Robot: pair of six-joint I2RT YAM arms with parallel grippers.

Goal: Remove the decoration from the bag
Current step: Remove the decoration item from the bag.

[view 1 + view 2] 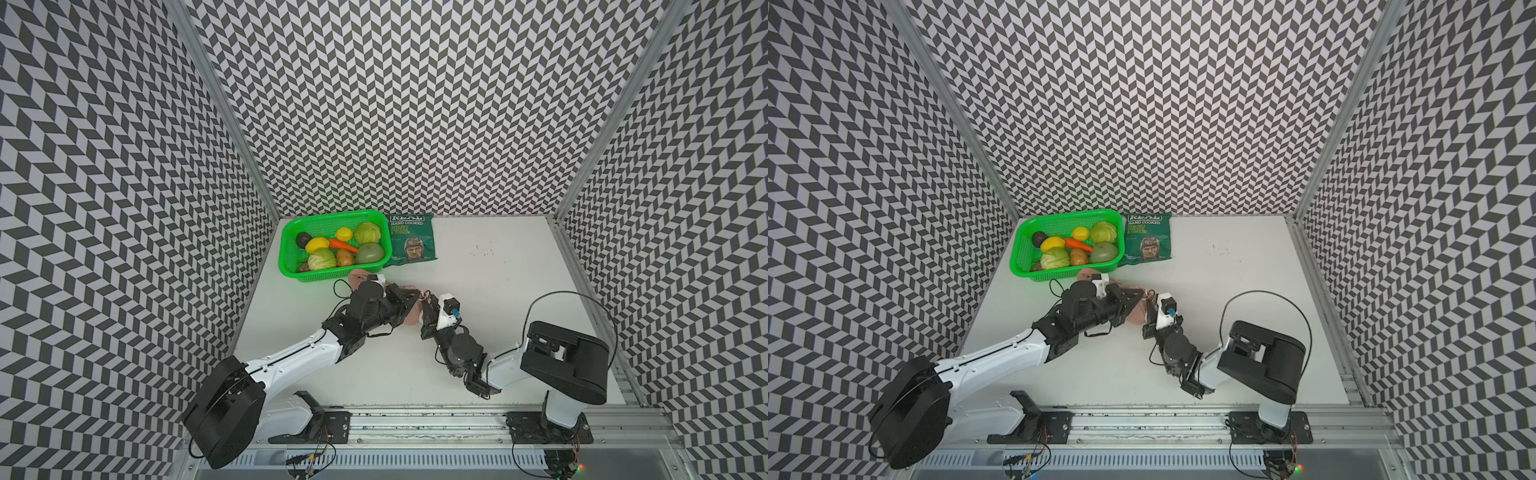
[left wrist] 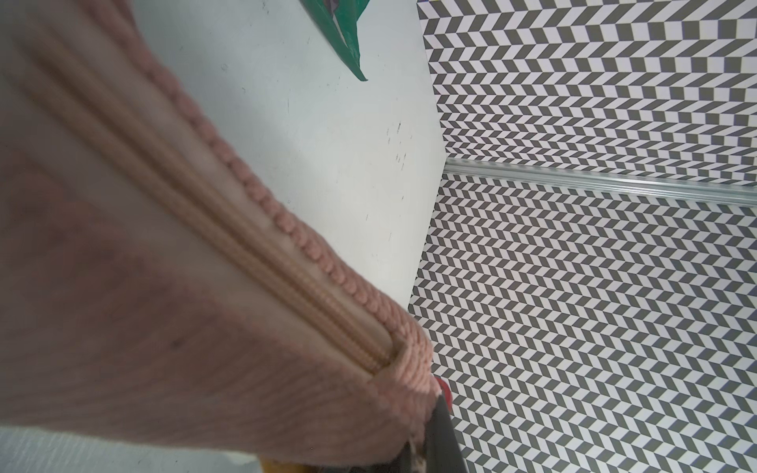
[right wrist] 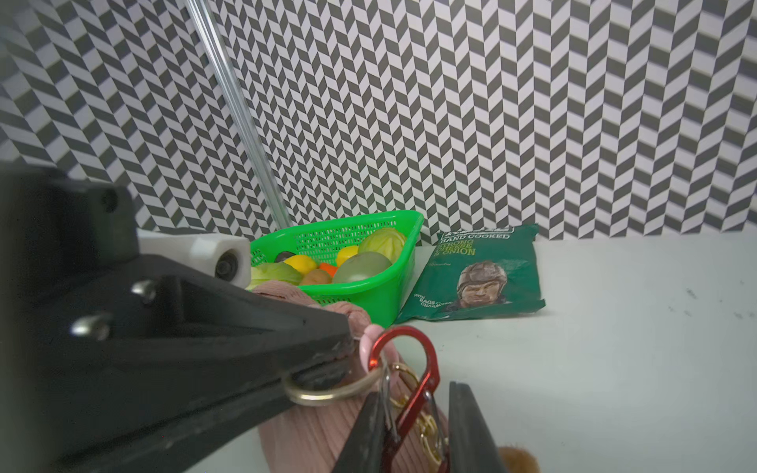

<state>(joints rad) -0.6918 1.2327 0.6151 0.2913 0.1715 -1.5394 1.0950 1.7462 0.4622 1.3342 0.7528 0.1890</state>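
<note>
near the middle of the desk point(image 1: 478, 299), just in front of the green basket point(image 1: 332, 275), the left claw point(image 3: 348, 348) is clamped on the bag point(image 2: 164, 327) at its end; the right claw point(image 3: 418, 389) pinches the decoration point(image 3: 518, 460) by its red clasp point(image 3: 430, 360), whose long axis runs from that claw to the bag's gold ring point(image 3: 323, 397), so unhooking likely falls to the right arm

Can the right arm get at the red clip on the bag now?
Probably yes: the right pincer has the clip between its jaws, nothing blocking, while the left pincer holds the bag.
</note>
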